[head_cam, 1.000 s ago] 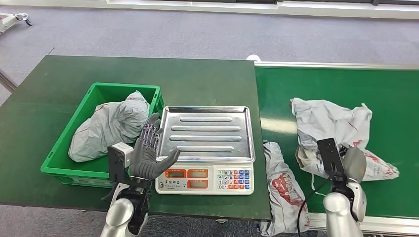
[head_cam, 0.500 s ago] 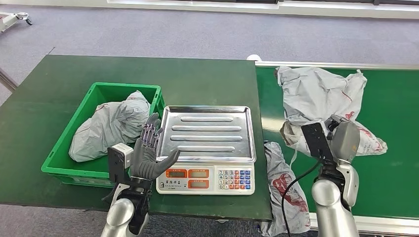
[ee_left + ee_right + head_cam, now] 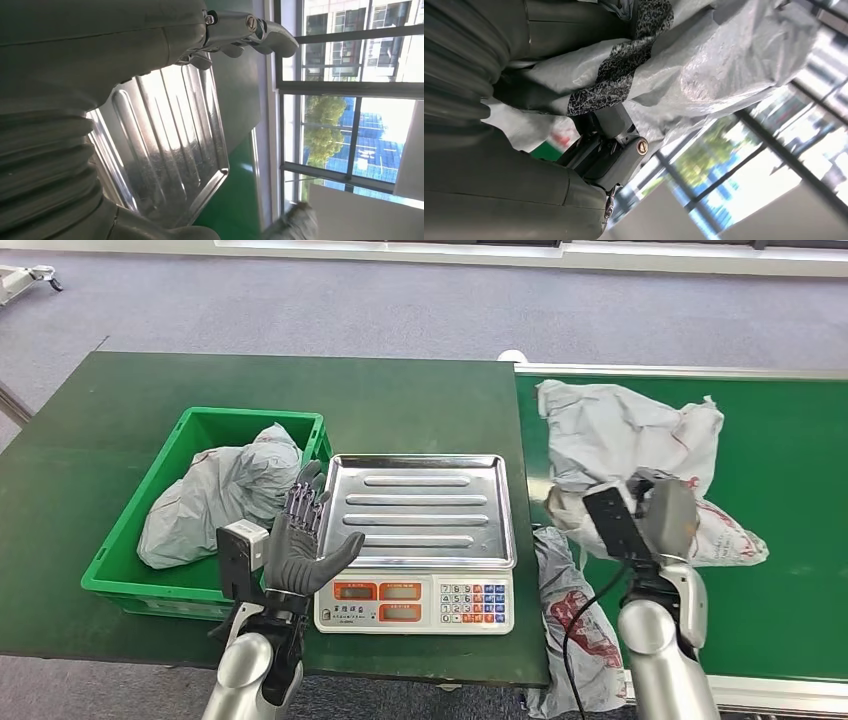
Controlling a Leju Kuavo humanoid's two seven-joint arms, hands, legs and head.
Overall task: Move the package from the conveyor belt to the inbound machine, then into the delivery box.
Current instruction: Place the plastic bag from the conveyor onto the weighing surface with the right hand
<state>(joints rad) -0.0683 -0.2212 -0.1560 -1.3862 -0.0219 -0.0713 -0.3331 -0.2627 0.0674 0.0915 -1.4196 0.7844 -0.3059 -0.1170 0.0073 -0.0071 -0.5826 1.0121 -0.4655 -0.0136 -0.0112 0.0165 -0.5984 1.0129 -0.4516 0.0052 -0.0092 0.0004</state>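
R hand (image 3: 660,515) gripped grey package (image 3: 620,440) above conveyor belt (image 3: 790,590), at 3 o'clock of scale tray (image 3: 420,505); L hand (image 3: 300,545) spread wide, empty.

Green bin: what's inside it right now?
One crumpled grey package lies in the green bin, filling most of it and staying below the rim. Bare green floor shows at the far corner. Whatever might sit beneath the package is covered, so I can't tell.

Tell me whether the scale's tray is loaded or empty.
Empty. The steel tray shows its bare ribbed surface; the grey package hangs over the conveyor belt in the right hand, off to the tray's side.
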